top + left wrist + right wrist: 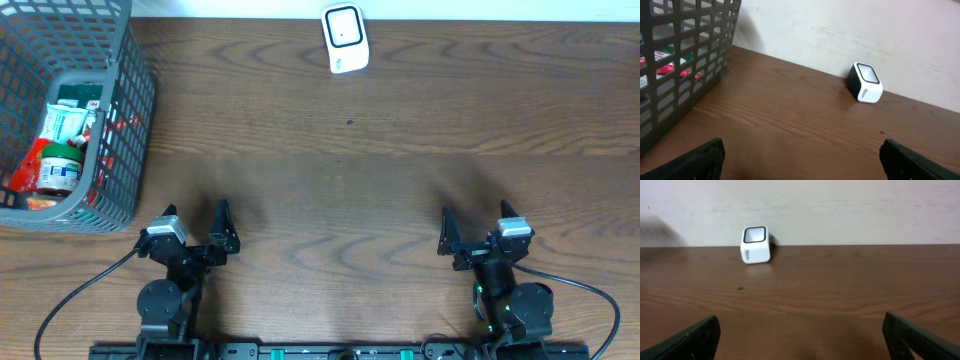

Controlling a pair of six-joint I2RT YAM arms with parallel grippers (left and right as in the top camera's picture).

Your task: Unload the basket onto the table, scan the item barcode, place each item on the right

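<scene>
My left gripper [195, 213] and right gripper [476, 214] hang wide and empty, the green-lidded jar [58, 168] lies in the grey basket [130, 130] far left, looks rigid, smooth, maybe slippery, I'd pinch across its body

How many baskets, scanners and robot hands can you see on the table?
Basket: 1
Scanner: 1
Robot hands: 2, the left hand and the right hand, both open
Total: 4

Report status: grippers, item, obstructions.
Left gripper open, empty. Right gripper open, empty. Items in basket, scanner at far edge. Nothing blocking scanner.
</scene>
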